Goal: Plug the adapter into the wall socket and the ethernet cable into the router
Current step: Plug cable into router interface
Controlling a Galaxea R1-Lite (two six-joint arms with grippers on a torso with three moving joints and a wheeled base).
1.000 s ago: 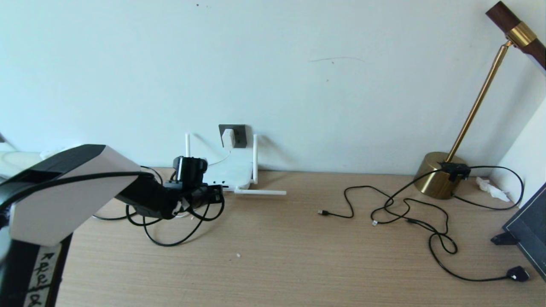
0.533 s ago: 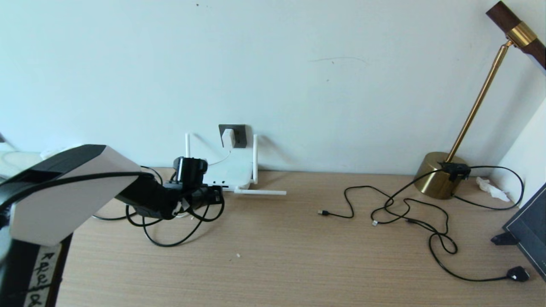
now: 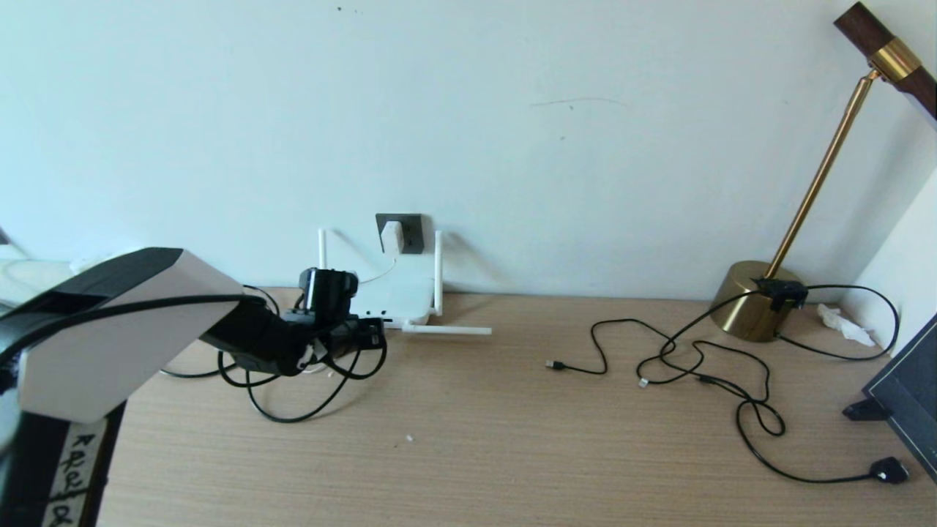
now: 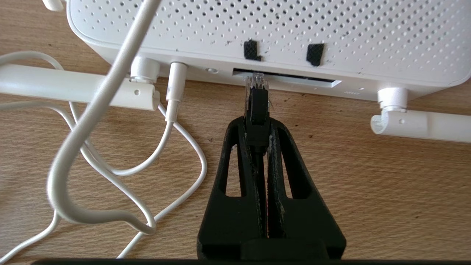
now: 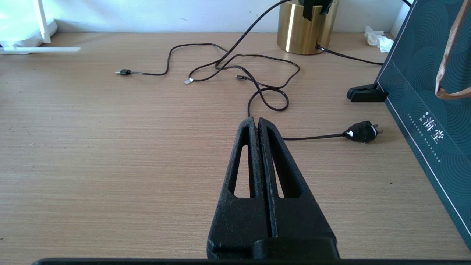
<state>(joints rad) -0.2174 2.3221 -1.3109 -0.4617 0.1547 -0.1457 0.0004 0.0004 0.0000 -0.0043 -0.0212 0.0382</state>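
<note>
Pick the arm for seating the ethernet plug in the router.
Left. Its gripper already pinches the ethernet plug, the clear tip right at the router port slot. The right gripper is shut and empty, over bare desk far from the router.

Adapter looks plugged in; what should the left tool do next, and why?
Probably ease straight forward: the left tool is shut on the ethernet cable, whose clear tip sits at the router port slot, apparently not fully seated.
</note>
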